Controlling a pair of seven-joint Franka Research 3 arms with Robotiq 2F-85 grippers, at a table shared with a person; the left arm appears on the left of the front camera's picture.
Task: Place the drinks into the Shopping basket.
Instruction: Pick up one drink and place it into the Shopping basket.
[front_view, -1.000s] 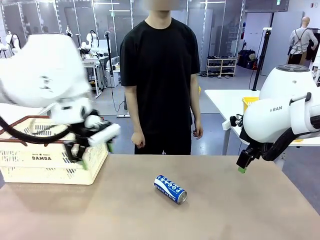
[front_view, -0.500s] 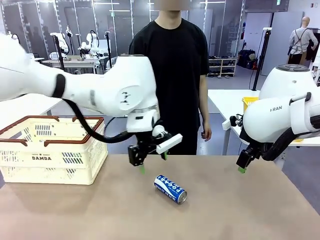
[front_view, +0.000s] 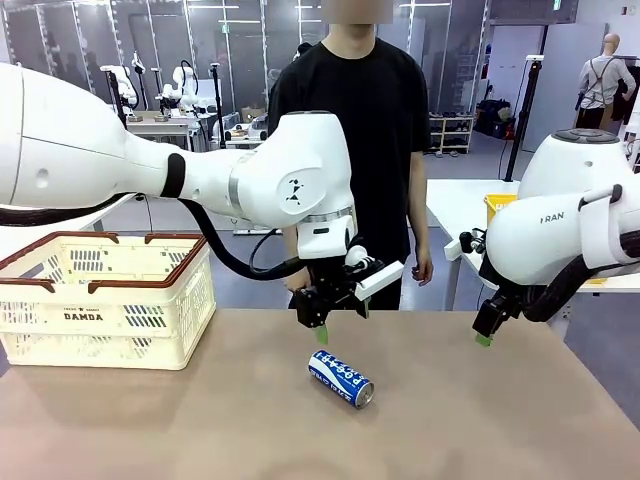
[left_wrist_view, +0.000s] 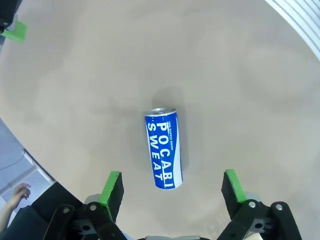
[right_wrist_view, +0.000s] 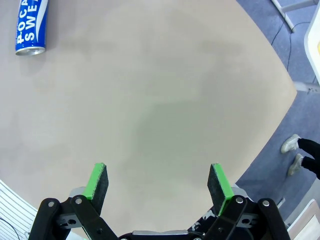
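Now, open room: bare table (front_view: 520, 420) all around the can, lower centre of frame.
Pocari Sweat can (front_view: 340, 378): lying on its side, untouched.
Shopping basket (front_view: 100, 300): left edge.
Left gripper (front_view: 338, 325): above the can, jaws wide, empty.
Right gripper (front_view: 487, 325): right side, jaws wide, empty.

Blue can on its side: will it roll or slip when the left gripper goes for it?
The can lies on its side on the smooth table, so a nudge across its length would probably roll it. Its glossy round wall may slip between pads. Rigid metal; full or empty can't be told. The left gripper is open above it.
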